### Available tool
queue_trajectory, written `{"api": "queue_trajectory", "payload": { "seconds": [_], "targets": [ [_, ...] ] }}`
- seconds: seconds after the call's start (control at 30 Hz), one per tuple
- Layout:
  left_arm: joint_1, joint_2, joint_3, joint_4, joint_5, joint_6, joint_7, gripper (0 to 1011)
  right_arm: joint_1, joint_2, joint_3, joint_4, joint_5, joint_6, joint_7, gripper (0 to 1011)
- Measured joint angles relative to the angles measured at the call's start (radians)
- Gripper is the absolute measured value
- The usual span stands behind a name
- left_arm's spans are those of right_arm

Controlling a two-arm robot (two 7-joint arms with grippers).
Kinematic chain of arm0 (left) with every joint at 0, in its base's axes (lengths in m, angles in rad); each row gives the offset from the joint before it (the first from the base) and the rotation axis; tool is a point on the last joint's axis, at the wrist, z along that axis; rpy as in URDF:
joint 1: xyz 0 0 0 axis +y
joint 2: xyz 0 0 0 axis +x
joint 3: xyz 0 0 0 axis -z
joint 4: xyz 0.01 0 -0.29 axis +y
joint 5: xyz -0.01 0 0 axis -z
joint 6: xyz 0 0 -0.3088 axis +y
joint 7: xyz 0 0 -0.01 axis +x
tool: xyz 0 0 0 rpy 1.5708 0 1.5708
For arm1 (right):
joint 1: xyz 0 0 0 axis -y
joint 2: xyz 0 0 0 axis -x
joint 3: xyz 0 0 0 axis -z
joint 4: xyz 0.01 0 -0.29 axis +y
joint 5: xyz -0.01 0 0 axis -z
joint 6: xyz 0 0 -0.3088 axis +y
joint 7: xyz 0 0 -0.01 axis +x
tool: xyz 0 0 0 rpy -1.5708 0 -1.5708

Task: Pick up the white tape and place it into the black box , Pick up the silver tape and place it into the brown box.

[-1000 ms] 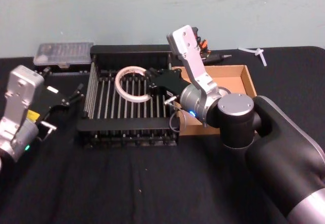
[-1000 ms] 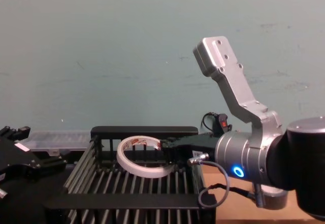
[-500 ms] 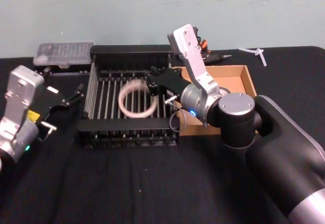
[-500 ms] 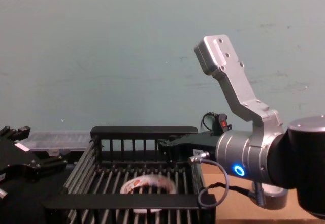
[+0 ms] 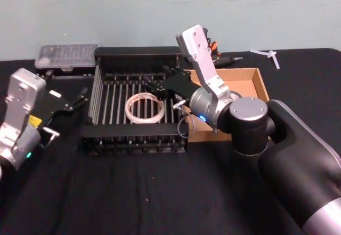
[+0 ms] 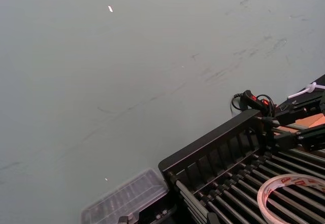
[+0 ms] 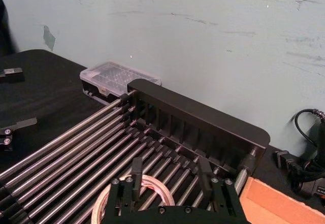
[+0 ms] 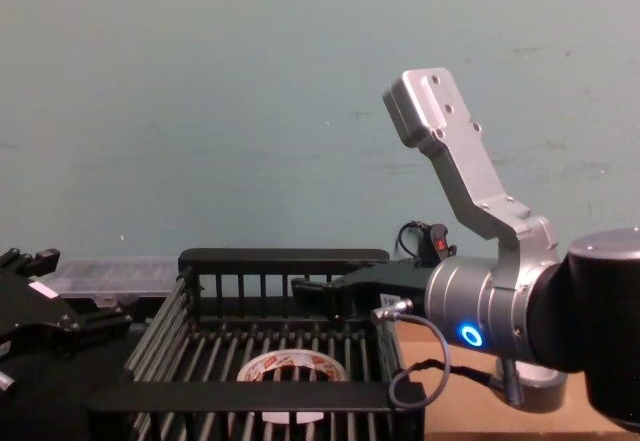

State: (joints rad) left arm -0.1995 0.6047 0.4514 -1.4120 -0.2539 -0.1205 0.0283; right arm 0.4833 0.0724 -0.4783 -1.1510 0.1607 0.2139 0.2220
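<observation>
The white tape (image 5: 127, 108) lies flat on the barred floor of the black box (image 5: 136, 51), its red-printed core showing in the chest view (image 8: 300, 359). My right gripper (image 5: 161, 81) hovers open above the crate's right half, both fingers apart over the roll (image 7: 152, 184) and touching nothing (image 7: 170, 176). The brown box (image 5: 254, 86) sits just right of the crate, partly behind my right forearm. A grey rounded edge under that arm (image 8: 535, 394) may be the silver tape; most of it is hidden. My left gripper (image 5: 76, 100) rests open, left of the crate.
A clear plastic case (image 5: 66, 55) stands behind the crate's left corner. A black corded device with a red part (image 5: 216, 48) and a white plastic piece (image 5: 269, 55) lie at the back right. Black cloth covers the table; a wall rises close behind.
My right gripper has opened and let go of the white tape. The roll dropped from the fingers to the crate floor and now lies flat. The left arm has not moved.
</observation>
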Motion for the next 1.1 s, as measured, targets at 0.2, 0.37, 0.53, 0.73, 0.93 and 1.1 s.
{"api": "queue_trajectory", "payload": {
  "seconds": [0.2,0.37,0.53,0.73,0.93,1.1],
  "targets": [
    [0.0,0.0,0.0,0.0,0.0,0.0,0.0,1001,0.0,0.0,0.0,-0.001,0.001,0.0,0.0,852],
    [0.0,0.0,0.0,0.0,0.0,0.0,0.0,1001,0.0,0.0,0.0,-0.001,0.001,0.0,0.0,969],
    [0.0,0.0,0.0,0.0,0.0,0.0,0.0,1001,-0.001,0.0,0.001,-0.001,0.001,0.0,0.002,1003],
    [0.0,0.0,0.0,0.0,0.0,0.0,0.0,1001,-0.02,0.01,0.022,-0.046,0.005,-0.002,0.034,1003],
    [0.0,0.0,0.0,0.0,0.0,0.0,0.0,1001,-0.053,0.032,0.053,-0.122,0.014,-0.005,0.049,1002],
    [0.0,0.0,0.0,0.0,0.0,0.0,0.0,1001,-0.092,0.061,0.086,-0.196,0.027,-0.018,0.05,1002]
  ]
}}
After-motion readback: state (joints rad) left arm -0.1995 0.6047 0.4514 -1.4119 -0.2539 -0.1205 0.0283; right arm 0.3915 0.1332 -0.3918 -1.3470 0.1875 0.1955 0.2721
